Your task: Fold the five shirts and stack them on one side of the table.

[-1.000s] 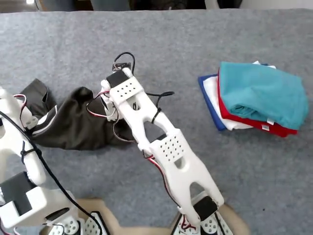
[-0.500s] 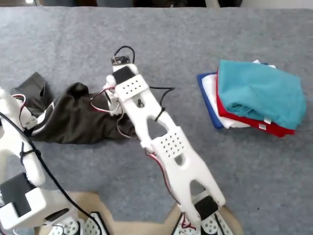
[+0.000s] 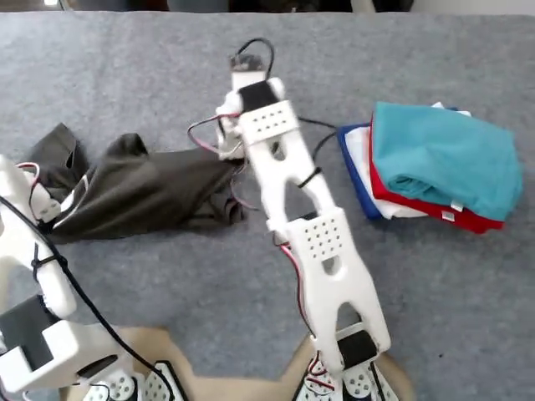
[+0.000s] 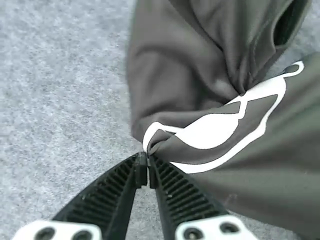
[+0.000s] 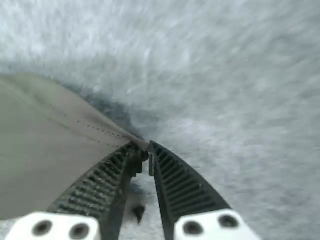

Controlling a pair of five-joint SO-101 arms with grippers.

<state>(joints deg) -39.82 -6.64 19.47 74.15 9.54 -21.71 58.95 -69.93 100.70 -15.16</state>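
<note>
Two ends of your dark shirt [image 3: 142, 196] were pinched as it lay stretched on the grey table [image 3: 125, 67]. The left gripper [image 4: 144, 167] was clamped beside its white graphic [image 4: 220, 127], which had no legible lettering. The right gripper [image 5: 145, 152] was clamped on a hem, with the right arm [image 3: 292, 192] extended far forward. The stack of folded shirts [image 3: 435, 167] sat well apart from it, showing small white tags [image 3: 456, 211] too small to read.

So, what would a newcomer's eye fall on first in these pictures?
First the dark shirt, stretched over the left half of the grey table, pinched at one end by the left gripper and at the other by the right gripper. Then the stack of folded shirts at the right, a teal shirt on top.
</note>
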